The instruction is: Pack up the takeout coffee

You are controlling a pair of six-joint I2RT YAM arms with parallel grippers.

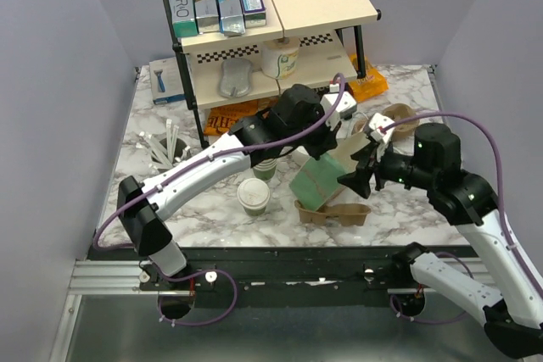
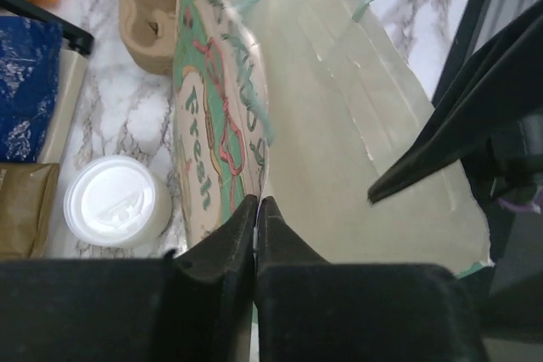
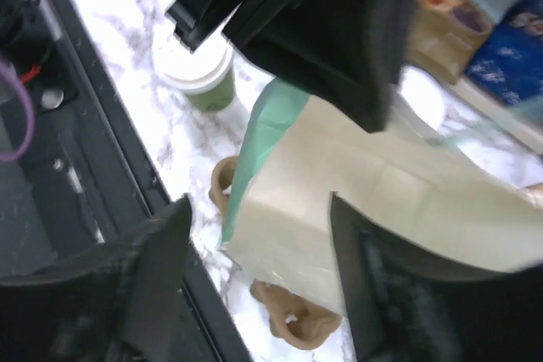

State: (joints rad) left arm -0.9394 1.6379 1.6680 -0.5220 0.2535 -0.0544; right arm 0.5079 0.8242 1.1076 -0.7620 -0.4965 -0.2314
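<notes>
The takeout coffee (image 1: 253,197), a small green cup with a white lid, stands on the marble near the front; its lid (image 2: 114,201) shows left of the bag in the right wrist view. My left gripper (image 1: 329,140) is shut on the upper edge of a paper bag (image 1: 318,180); the jaws (image 2: 257,207) pinch the printed panel of that bag (image 2: 339,125). My right gripper (image 1: 361,171) stands open at the bag's right side. In the right wrist view the bag (image 3: 356,201) lies between its spread fingers (image 3: 153,277).
A brown cardboard cup carrier (image 1: 333,212) lies under the bag's lower end, and a second carrier (image 1: 399,116) sits at the back right. A green cup (image 1: 265,167) stands behind the coffee. A two-tier rack (image 1: 271,31) with boxes fills the back.
</notes>
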